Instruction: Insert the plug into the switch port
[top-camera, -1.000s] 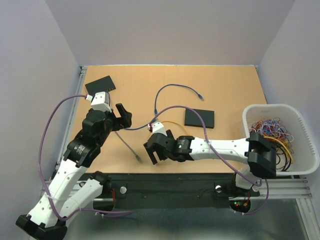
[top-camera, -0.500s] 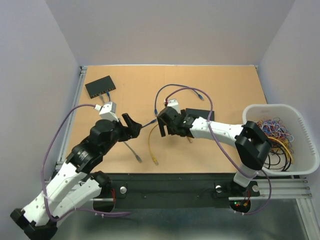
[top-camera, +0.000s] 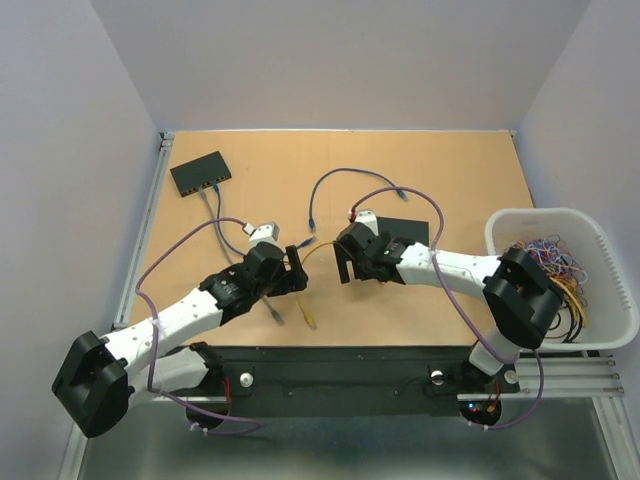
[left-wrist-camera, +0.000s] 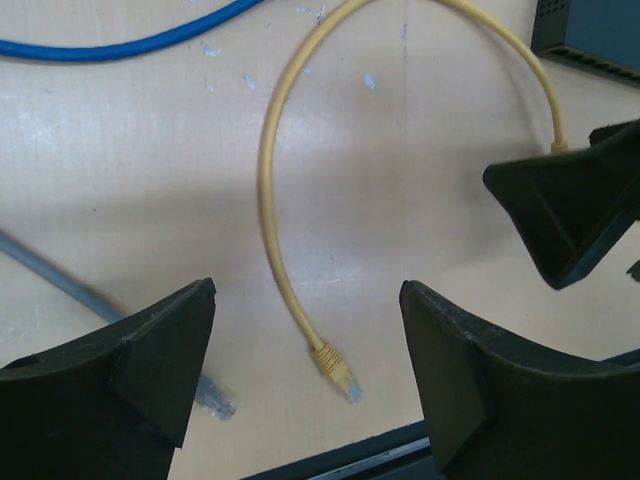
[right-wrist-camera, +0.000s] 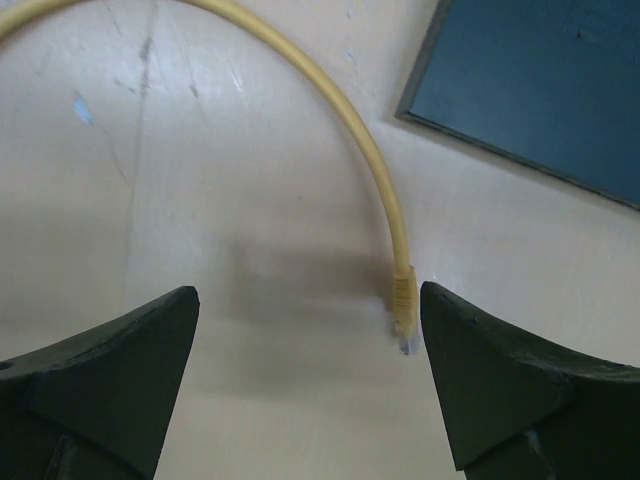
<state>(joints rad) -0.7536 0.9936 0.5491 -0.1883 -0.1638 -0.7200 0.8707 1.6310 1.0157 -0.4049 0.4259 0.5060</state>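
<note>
The task is under way: a blue and a grey cable are already plugged into the switch and nothing is in hand. The yellow patch cable (top-camera: 302, 296) lies loose on the tabletop (top-camera: 450, 170) in the lower middle of the top view, arched between the two arms. The left gripper (left-wrist-camera: 307, 300) hangs over one end of it with its jaws spread wide and empty. The near plug (left-wrist-camera: 338, 368) rests flat on the board at the lower middle of the left wrist view, untouched, and a grey cable (left-wrist-camera: 60, 285) lies at the lower left of that view. The right gripper (right-wrist-camera: 307, 295) is likewise wide apart and holds nothing. The far plug (right-wrist-camera: 403, 312) lies on the board toward the right of that view, below the corner of a dark flat box (right-wrist-camera: 540, 80). The network switch (top-camera: 200, 174), its ports facing the arms, sits at the upper left of the top view, well apart from both plugs. What is left, as I judge it, is to close on one plug, lift it, carry it to the switch, line it up with a free port and press it home.
</note>
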